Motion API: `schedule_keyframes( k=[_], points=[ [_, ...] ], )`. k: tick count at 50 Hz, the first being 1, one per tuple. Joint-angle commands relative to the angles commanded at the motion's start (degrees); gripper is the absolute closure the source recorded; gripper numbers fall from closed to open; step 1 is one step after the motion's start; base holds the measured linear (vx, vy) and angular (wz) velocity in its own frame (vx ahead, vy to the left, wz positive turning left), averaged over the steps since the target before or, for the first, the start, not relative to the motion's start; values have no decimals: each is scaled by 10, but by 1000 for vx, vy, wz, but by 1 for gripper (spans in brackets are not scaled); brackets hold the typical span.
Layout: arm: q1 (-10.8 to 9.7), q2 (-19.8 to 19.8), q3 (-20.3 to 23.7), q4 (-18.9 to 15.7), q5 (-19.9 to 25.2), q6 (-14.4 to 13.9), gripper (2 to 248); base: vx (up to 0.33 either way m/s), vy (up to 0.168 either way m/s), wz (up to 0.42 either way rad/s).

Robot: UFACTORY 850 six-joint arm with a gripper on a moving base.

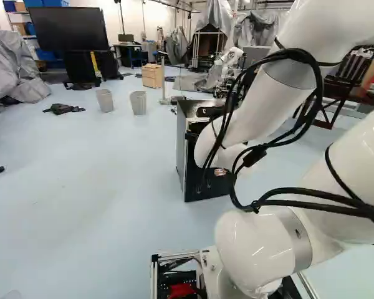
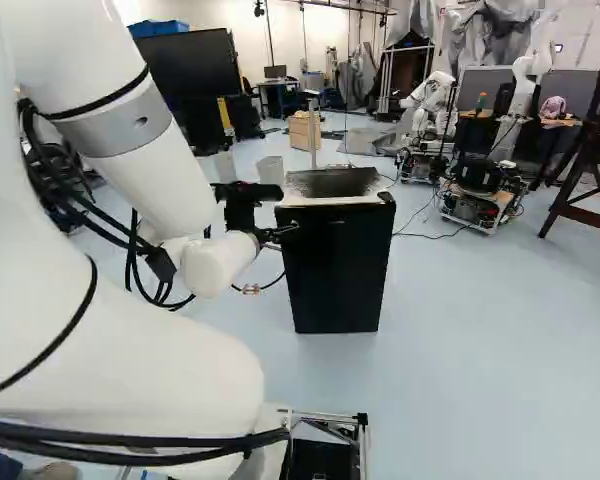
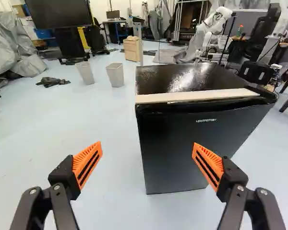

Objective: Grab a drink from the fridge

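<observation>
Fridge (image 3: 182,143) ahead of wide-open end effector (image 2: 280,232), both orange pads (image 3: 86,162) visible in the wrist view alone

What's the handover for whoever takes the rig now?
Gripper: open, fingers wide apart, nothing held. It is on the door side of the fridge; one finger overlaps the door in the wrist view.
Fridge: upright on the floor, ahead of the base. Door looks shut.
Drinks: fridge interior hidden, so contents unknown.
Done: arm is up near the fridge; no drink taken.
Left: open the door, find a drink, grip it, bring it out. I'd check the line to the door edge first.
</observation>
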Motion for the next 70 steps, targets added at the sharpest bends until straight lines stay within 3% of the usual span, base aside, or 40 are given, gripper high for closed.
schedule_keyframes(
  k=[48, 70],
  points=[
    [83, -168, -96, 83, 80, 0, 3, 0, 0, 0],
    [120, -233, -132, 152, 132, 0, 3, 0, 0, 0]
  ],
)
